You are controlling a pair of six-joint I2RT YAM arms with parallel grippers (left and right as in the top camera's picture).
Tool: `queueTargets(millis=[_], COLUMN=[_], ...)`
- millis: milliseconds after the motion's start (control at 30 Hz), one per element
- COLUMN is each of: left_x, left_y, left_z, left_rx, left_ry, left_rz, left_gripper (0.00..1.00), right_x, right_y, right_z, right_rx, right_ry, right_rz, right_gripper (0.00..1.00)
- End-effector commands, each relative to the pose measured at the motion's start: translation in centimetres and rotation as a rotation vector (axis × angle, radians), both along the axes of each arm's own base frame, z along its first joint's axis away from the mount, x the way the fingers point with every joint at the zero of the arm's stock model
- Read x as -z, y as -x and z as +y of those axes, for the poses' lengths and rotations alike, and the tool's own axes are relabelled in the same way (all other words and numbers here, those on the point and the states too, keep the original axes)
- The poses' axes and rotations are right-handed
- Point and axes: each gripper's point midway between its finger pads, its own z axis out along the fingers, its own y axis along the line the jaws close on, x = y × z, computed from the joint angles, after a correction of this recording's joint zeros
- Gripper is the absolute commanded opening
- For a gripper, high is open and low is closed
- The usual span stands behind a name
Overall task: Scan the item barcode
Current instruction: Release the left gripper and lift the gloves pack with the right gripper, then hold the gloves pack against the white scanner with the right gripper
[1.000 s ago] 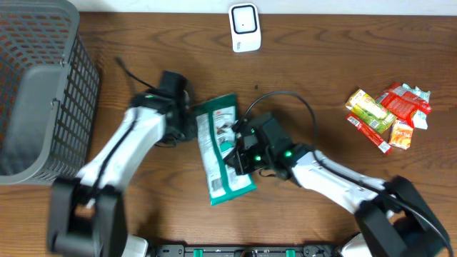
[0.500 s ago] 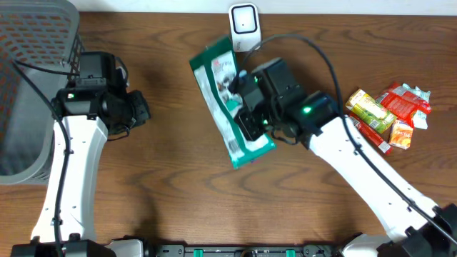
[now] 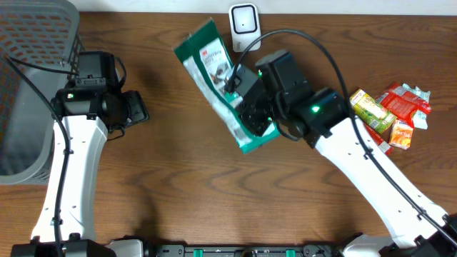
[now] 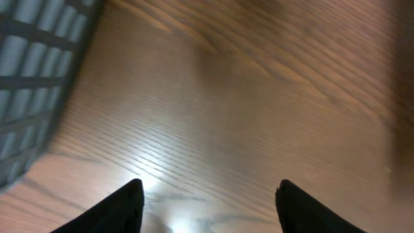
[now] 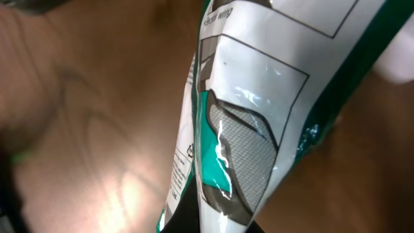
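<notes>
The item is a green and white pouch [image 3: 213,71], held tilted above the table with its top end close to the white scanner [image 3: 244,27] at the back edge. My right gripper [image 3: 245,107] is shut on the pouch's lower half. In the right wrist view the pouch [image 5: 259,110] covers the middle of the frame and rises straight out of that gripper [image 5: 213,223]. No barcode is readable in either view. My left gripper [image 3: 136,108] hovers at the left beside the basket. It is open, with only bare wood between its fingers, as the left wrist view shows around the gripper [image 4: 210,189].
A grey mesh basket [image 3: 36,93] stands at the far left, its wall [image 4: 32,77] close to my left gripper. Several small snack packets [image 3: 389,114] lie in a pile at the right. The right arm's black cable [image 3: 314,50] loops over the table behind it.
The right arm lifted the pouch off the table and carried it back toward the scanner. The left gripper left the pouch, withdrew to the left near the basket and opened.
</notes>
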Motion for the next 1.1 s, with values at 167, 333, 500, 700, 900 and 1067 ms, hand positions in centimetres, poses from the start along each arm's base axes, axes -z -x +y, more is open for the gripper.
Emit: queueTargets(millis=[167,333,500,700,900,1067], left_x=[-0.2,-0.2,-0.2,-0.2,-0.2,-0.2], left_y=[0.1,0.1,0.1,0.1,0.1,0.1], left_z=[2.0,2.0,2.0,2.0,2.0,2.0], left_rx=[-0.043,-0.043,-0.043,-0.043,-0.043,-0.043], left_ry=[-0.08,-0.08,-0.08,-0.08,-0.08,-0.08], left_rz=[-0.002,-0.002,-0.002,-0.002,-0.002,-0.002], left_gripper=[0.81,0.81,0.82,0.82,0.82,0.83], right_x=[-8.2,-7.8,-8.9,-11.2,-12.9,-9.1], right_y=[-3.5,-4.6,-8.2,-11.6,-17.2,-23.5], right_z=[0.1,0.1,0.1,0.8,1.3,1.8], right_rx=[-0.156,-0.27,-0.232,-0.245,-0.19,-0.146], right_ry=[0.117,0.287,0.427,0.558,0.657,0.74], right_rz=[-0.454,-0.592,-0.759,-0.87,-0.932,-0.973], right_gripper=[0.01,0.01,0.01,0.01,0.01,0.01])
